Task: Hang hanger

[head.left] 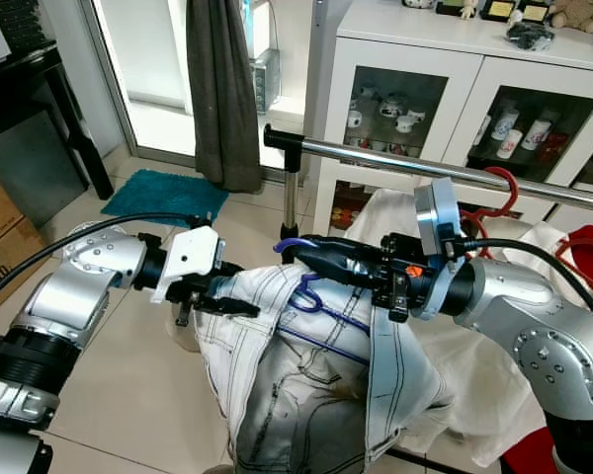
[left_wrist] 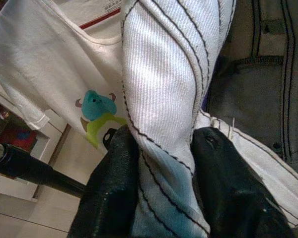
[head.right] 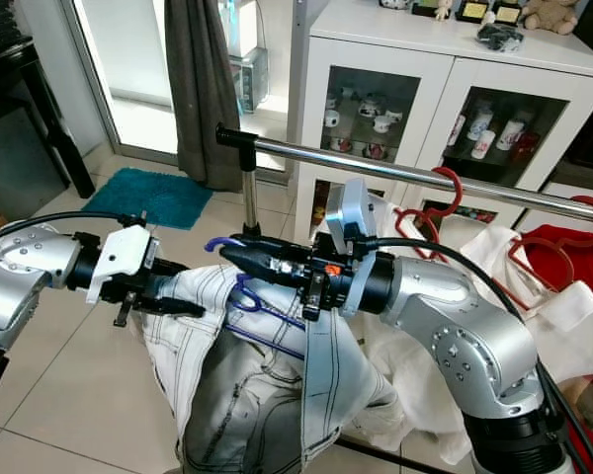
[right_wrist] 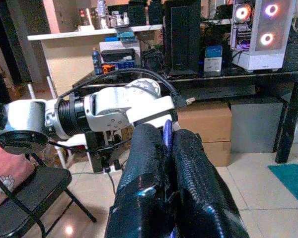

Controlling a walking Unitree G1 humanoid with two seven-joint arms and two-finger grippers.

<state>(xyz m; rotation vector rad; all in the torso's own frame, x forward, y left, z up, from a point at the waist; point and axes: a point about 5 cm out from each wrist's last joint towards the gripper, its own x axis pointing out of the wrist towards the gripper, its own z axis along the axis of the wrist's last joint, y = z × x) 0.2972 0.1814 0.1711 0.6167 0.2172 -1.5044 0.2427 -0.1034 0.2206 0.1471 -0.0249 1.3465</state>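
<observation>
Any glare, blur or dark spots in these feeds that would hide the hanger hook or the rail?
Left eye view: sharp; window behind the curtain blown out, rail carries a glint, purple hanger hook readable. Right wrist view: sharp, the hook a thin strip between the fingers. Left wrist view: fingers dark, shirt clear.

The right end effector (head.left: 295, 249) is black and pinches a blue hanger (head.left: 311, 293). Below it drapes a white garment (head.left: 277, 336) with dark stitched stripes and a grey lining. Beyond it, red hangers (head.right: 445, 202) hang on a chrome rail (head.right: 395, 170).
</observation>
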